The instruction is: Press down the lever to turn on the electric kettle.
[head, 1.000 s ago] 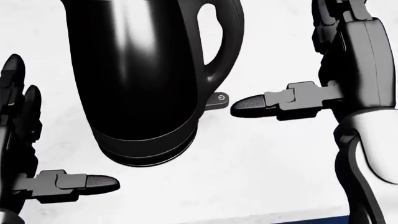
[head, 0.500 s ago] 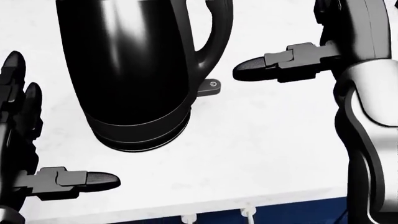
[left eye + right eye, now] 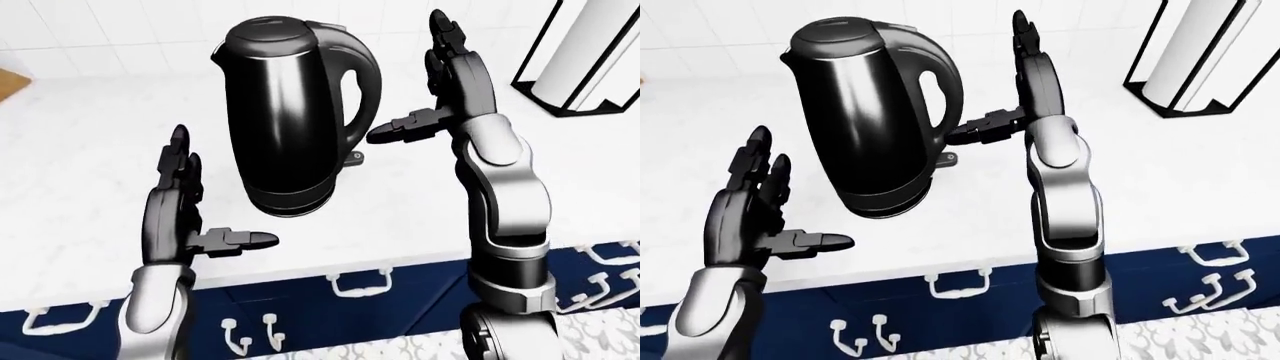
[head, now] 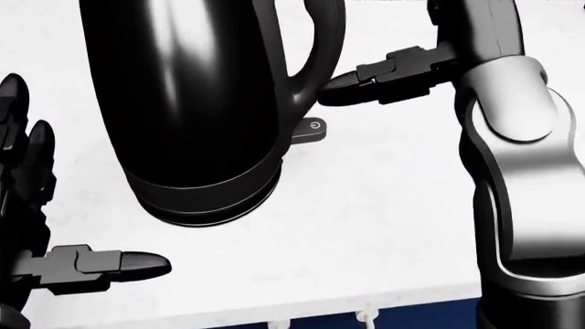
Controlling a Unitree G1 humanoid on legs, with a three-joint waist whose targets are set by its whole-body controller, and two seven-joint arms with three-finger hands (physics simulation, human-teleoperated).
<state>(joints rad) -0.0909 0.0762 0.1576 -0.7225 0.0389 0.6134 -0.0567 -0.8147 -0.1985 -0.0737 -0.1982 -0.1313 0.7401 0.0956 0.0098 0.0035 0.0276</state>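
Right robot hand [image 3: 440, 97], fingers spread w/ thumb beside the kettle [image 3: 290, 120] handle, sits above the lever [image 4: 311, 129] prob. to press it; left robot hand [image 3: 185, 214] open, idle over bench [image 3: 80, 150].

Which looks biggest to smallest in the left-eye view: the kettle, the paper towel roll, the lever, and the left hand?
1. kettle
2. left hand, though it sits nearer the camera, so its rank over the roll is unsure
3. paper towel roll, cut off by the view's edge
4. lever, clearly the smallest
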